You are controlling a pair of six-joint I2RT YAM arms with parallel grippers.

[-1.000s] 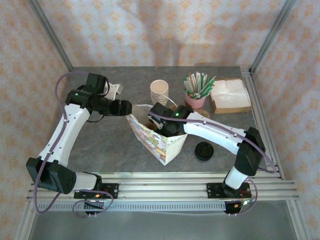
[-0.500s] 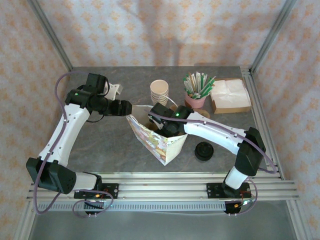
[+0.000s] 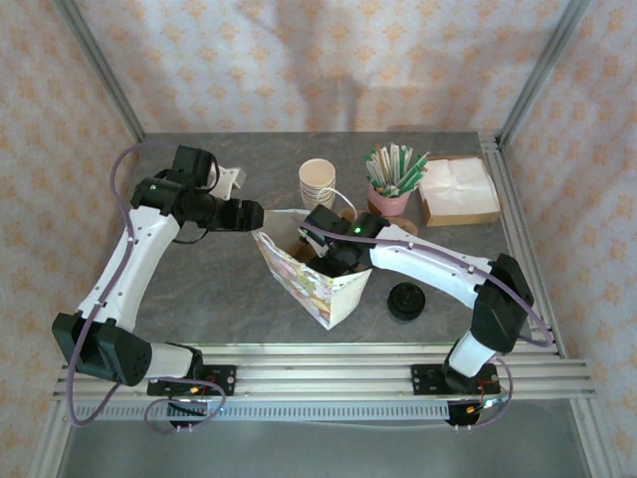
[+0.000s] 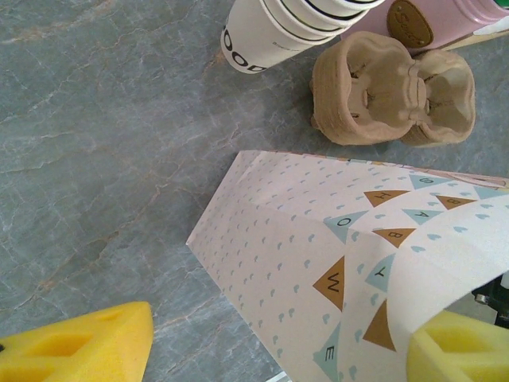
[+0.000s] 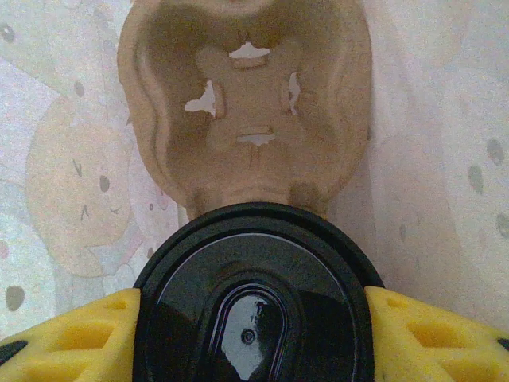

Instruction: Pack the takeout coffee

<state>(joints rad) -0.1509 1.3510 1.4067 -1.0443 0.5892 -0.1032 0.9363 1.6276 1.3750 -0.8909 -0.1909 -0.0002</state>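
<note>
The takeout coffee (image 5: 253,298) shows its round black lid from above in the right wrist view, with my right gripper (image 5: 253,318) shut on it, a yellow pad on each side. It hangs inside the patterned paper bag (image 3: 317,284), just above a brown pulp cup carrier (image 5: 246,103) lying in the bag. From above, the right gripper (image 3: 326,257) reaches down through the bag's mouth. My left gripper (image 3: 257,217) is at the bag's far left corner, open, its yellow fingers (image 4: 79,346) spread wide to either side of the bag wall (image 4: 318,255).
Behind the bag stand a stack of lidless cups (image 3: 317,183), a second pulp carrier (image 4: 394,87), a pink cup of stir sticks (image 3: 390,194) and a box of napkins (image 3: 458,191). A low stack of black lids (image 3: 406,300) lies right of the bag.
My right gripper has dropped slightly lower into the bag with the cup. The bag's far rim has spread a little. The left arm has stayed put.
</note>
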